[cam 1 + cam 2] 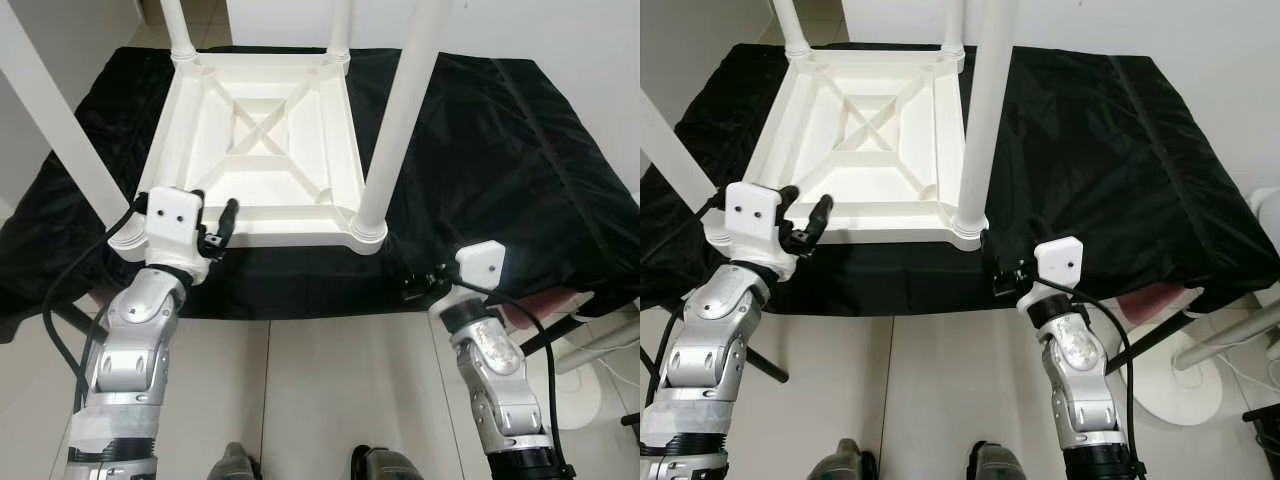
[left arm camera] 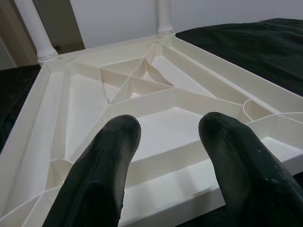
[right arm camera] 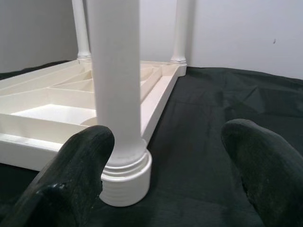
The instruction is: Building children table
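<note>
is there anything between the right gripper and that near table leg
Nothing visible. The right gripper is open, and the leg stands just ahead of it on the black cloth, off to one finger's side, with bare cloth between.

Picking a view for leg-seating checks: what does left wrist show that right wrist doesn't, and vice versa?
Left wrist: the ribbed underside of the upturned white tabletop up close, with its cross brace and corner pockets, seen between the open left claw fingers.

Right wrist: the near-right leg standing upright, its threaded collar seated at the tabletop's corner, between the open right claw fingers.

Both: two far legs standing at the far corners, the black cloth under the tabletop, and a pale wall behind.
</note>
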